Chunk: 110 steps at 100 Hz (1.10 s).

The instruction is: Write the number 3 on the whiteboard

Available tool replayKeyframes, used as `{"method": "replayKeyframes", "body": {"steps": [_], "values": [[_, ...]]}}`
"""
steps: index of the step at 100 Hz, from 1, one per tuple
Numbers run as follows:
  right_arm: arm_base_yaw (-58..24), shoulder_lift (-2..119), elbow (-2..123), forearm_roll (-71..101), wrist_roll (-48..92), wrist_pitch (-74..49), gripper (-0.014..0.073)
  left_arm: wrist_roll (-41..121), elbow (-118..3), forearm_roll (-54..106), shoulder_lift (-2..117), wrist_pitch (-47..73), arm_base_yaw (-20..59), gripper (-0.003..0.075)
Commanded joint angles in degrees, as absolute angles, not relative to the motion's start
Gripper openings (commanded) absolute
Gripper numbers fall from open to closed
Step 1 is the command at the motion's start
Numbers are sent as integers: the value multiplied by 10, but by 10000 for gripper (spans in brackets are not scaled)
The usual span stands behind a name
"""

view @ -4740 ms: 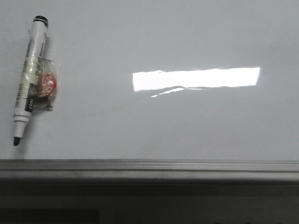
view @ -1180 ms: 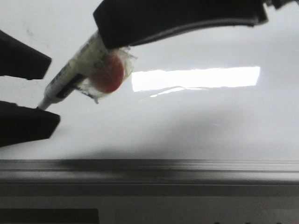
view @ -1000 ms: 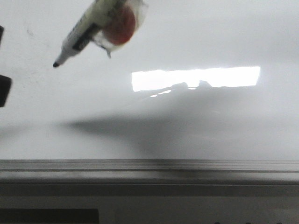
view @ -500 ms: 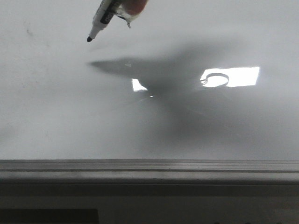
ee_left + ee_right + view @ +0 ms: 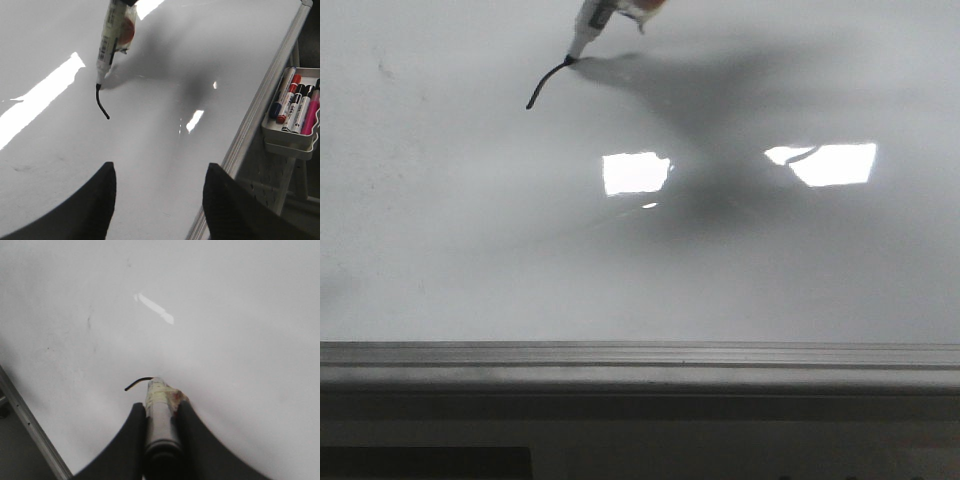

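Your right gripper [image 5: 161, 432] was clenched around the marker pen [image 5: 159, 415], jaws pressing the barrel from both sides, so the pen sat steeply tilted with its tip touching the whiteboard [image 5: 470, 260]; that firm side grip looked meant to keep the nib from slipping as it dragged. The number 3 [image 5: 546, 82] was only a short curved black stroke, lying in the upper part of the board, a little left of the middle, and ending right at the nib, so you had barely begun the digit. Your left gripper [image 5: 157, 200] hung released, jaws spread and empty, well apart from the stroke, probably held back to leave the writing area free. A tray of spare markers [image 5: 295, 112] hung beyond the board's metal frame [image 5: 260, 100], out of the way.
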<state>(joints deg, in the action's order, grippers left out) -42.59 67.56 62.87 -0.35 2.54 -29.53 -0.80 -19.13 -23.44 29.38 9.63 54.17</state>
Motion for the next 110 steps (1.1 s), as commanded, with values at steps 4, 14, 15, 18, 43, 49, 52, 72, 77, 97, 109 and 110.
{"method": "replayKeyframes", "body": {"steps": [4,14,15,18,43,49,52,72,77,97,109,110], "values": [[-415,648,649,-29,30,-321,-64,-14,-207,-230,294,52,545,353],[-419,649,636,-10,29,-351,-64,-14,-207,-230,294,49,545,353],[-421,649,634,-7,29,-348,-64,-14,-207,-230,294,48,545,353],[-425,651,626,0,29,-342,-64,-14,-207,-230,294,46,545,353],[-447,670,617,-11,25,-344,-64,-14,-207,-230,294,35,545,353],[-444,660,617,-31,0,-368,-64,-14,-207,-230,294,35,545,353],[-444,655,616,-45,-10,-381,-64,-14,-207,-230,294,35,545,353],[-459,645,593,-25,-17,-386,-64,-14,-207,-230,294,35,545,353],[-469,658,587,-17,-17,-371,-64,-14,-207,-230,294,35,545,353],[-489,705,605,-17,-17,-299,-64,-14,-207,-232,294,35,545,353],[-497,695,610,-16,-17,-307,-64,-14,-207,-233,304,26,545,353],[-499,693,610,-16,-17,-308,-64,-14,-207,-233,306,22,545,353]]}}
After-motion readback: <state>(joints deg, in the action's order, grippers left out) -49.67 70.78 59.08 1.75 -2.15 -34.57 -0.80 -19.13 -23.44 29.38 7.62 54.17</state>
